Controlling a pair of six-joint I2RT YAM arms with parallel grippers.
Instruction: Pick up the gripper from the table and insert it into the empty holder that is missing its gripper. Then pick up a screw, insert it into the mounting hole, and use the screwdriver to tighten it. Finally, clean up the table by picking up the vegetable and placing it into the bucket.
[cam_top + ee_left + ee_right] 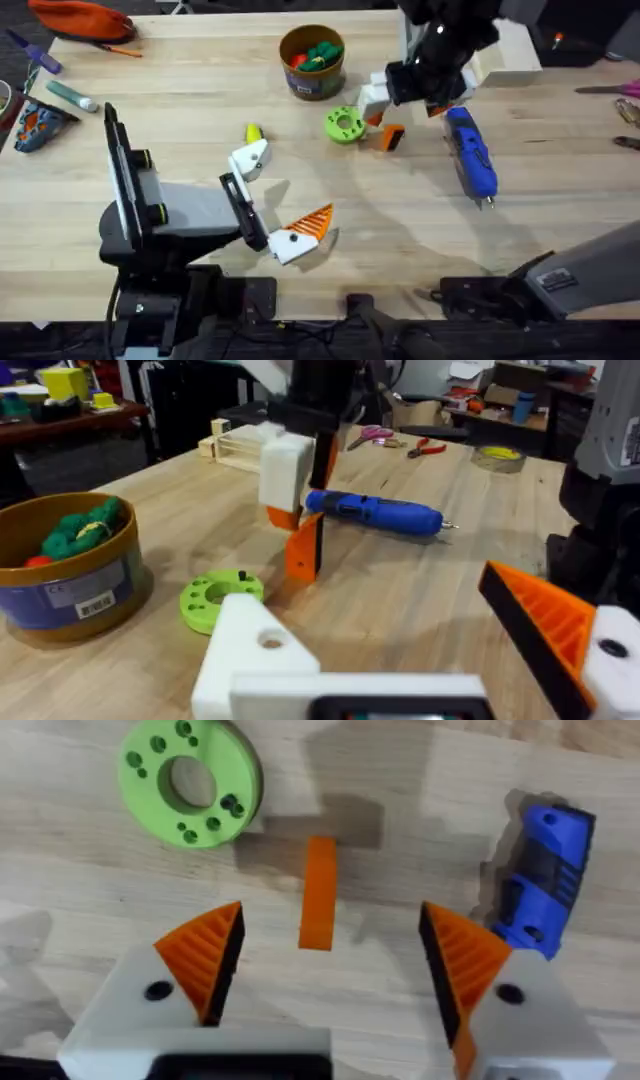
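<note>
Here, the left gripper (268, 195) rests low over the near-left table with its jaws spread wide, one white triangular plastic holder (250, 160) bare and the other carrying its orange pad. Further right, the small orange ribbed plastic gripper piece (319, 892) lies on the wooden table (400, 220) between a green ring-shaped disc (190, 780) and the blue pen-shaped screwdriver (540, 885). The right gripper (330, 960) hovers directly above with fingers wide and empty, the piece's long axis running crosswise to their closing line.

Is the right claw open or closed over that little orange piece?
Open. In its wrist view the right claw has its orange pads spread wide, with the gripper lying untouched on the table between them.
</note>
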